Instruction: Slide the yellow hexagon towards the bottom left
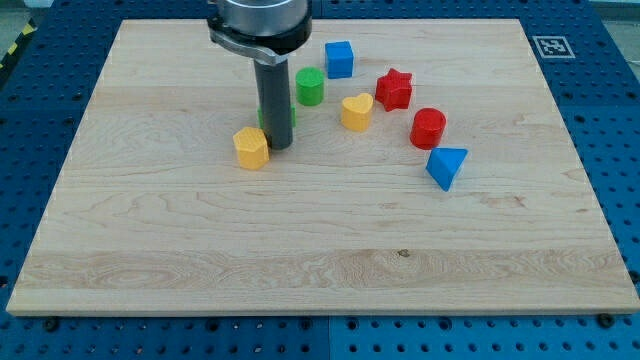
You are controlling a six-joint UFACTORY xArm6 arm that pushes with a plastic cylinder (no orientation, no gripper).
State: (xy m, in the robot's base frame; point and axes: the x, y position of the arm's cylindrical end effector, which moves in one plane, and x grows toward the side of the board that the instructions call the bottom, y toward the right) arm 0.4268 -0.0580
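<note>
The yellow hexagon (251,147) lies on the wooden board (200,250), left of centre in its upper half. My tip (279,146) stands right against the hexagon's right side, touching or nearly touching it. The rod rises from there to the view's top and partly hides a green block (265,118) behind it, whose shape I cannot make out.
A green cylinder (309,87), blue cube (339,59), yellow heart (356,112), red star (394,89), red cylinder (428,128) and blue triangular block (446,166) lie in an arc to the tip's right. A marker tag (551,46) sits at the board's top right corner.
</note>
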